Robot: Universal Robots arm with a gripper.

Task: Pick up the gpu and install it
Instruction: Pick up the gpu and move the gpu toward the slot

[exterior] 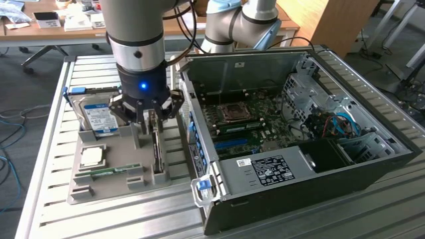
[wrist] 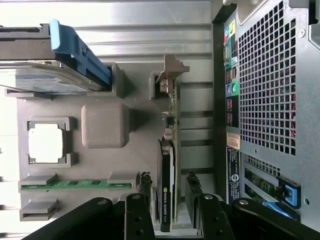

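You have the arm's gripper point(exterior: 149, 127) point(wrist: 168, 182) lowered over the grey moulded plastic parts tray point(exterior: 119, 186) point(wrist: 140, 100), which sits on the slatted aluminium table point(exterior: 99, 219) just beside the open black tower computer case point(exterior: 371, 164) point(wrist: 265, 75). The gpu point(exterior: 158, 149) point(wrist: 166, 200), a thin green circuit-board card with a black cover and a silver metal bracket at one end, stands on edge in the tray slot nearest the case. In the wrist view, the black fingers point(wrist: 145, 182) are spread, one on each side of the card, with a sliver of gap showing on both sides (so they straddle it without pinching). The card is seated in its slot, not lifted. On the same tray you can see the boxy silver hard drive with a blue-white label point(exterior: 99, 119) point(wrist: 45, 80), the square silver processor chip point(exterior: 91, 157) point(wrist: 46, 143) and the narrow green memory stick point(exterior: 109, 172) point(wrist: 75, 184), all apart from the gripper.
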